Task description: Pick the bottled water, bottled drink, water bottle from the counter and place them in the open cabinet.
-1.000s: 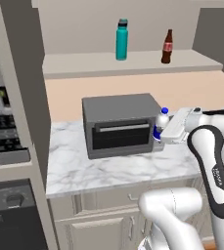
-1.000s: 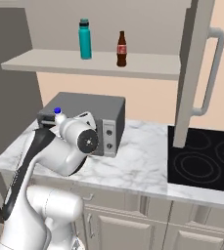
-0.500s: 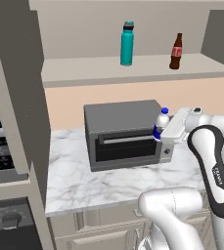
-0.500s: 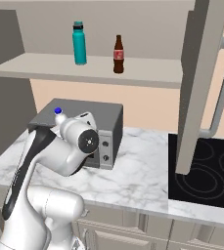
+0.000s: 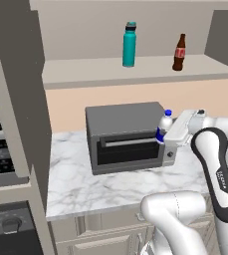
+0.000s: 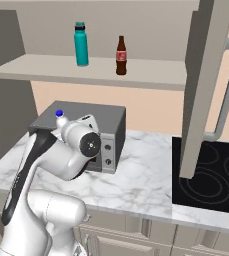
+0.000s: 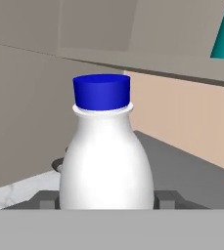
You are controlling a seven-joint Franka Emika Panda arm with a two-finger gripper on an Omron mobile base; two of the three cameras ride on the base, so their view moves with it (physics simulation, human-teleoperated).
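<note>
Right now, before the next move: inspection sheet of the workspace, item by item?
Surface: white marble counter under the shelf; black cooktop to its right.
Job's things: water bottle and bottled drink stand upright, apart, on the open cabinet shelf. Bottled water, blue cap up, sits between the pincer fingers.
Clutter: grey toaster oven on the counter, door shut, beside the held bottle.
Grippers: pincer closed on the bottled water, level with the oven top.
Cables: nothing seen.
Surroundings: beige wall, tall cabinet panel at left, drawers below the counter.
</note>
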